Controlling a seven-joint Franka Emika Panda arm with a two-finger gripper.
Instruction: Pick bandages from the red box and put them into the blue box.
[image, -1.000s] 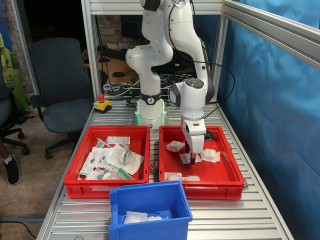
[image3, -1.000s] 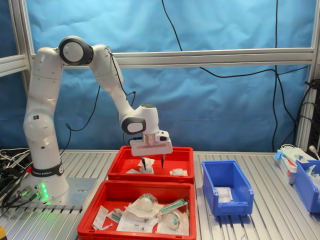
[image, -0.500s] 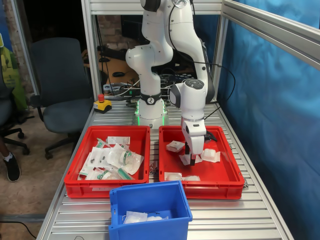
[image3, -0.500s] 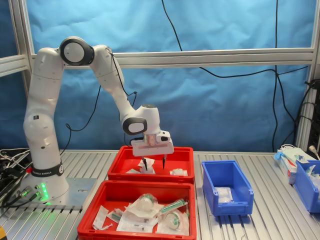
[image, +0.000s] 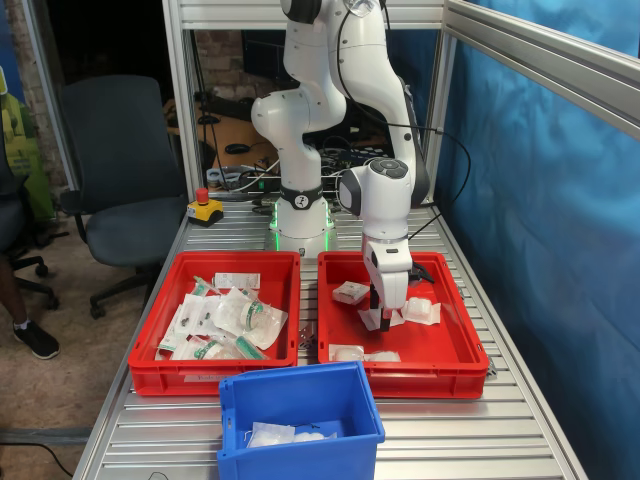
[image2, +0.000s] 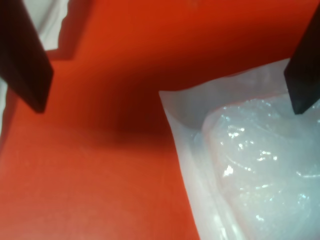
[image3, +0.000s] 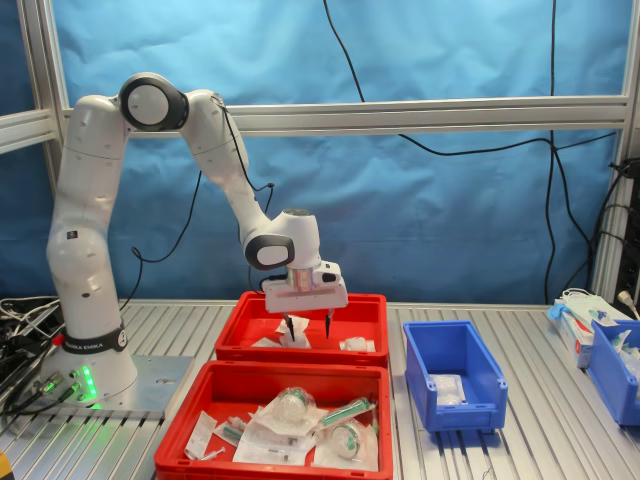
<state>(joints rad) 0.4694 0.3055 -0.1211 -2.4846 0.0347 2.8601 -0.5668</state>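
You are partway through the job. The bright blue rectangular plastic bin (image: 300, 415) at the near edge of the ribbed metal surface (image: 450, 435) already has at least one white pad sealed in a clear pouch (image: 272, 434) lying in its bottom; the second exterior view shows a pouch there too (image3: 446, 387).

Several more white bandage pouches remain in the shallow red plastic tray (image: 455, 350) on the first exterior view's right: one near the far side (image: 350, 292), one beside the arm (image: 420, 311), one toward the front (image: 347, 353).

Your claw (image: 381, 322) is low inside that tray, its dark fingers (image2: 25, 55) spread well apart. In the wrist view one crinkly clear pouch holding a white pad (image2: 250, 165) lies under one finger, with bare red floor across the rest of the gap. Nothing is gripped yet, so this pick is not made, and I judge the pouch sits off-centre for a clean close.

The other red tray (image: 215, 365) holds mixed medical packets (image: 225, 320), untouched as far as you can see.

As for writing, the arm's base (image3: 85, 345) carries a dark band with white lettering, seemingly the maker's name; nothing else is legible.
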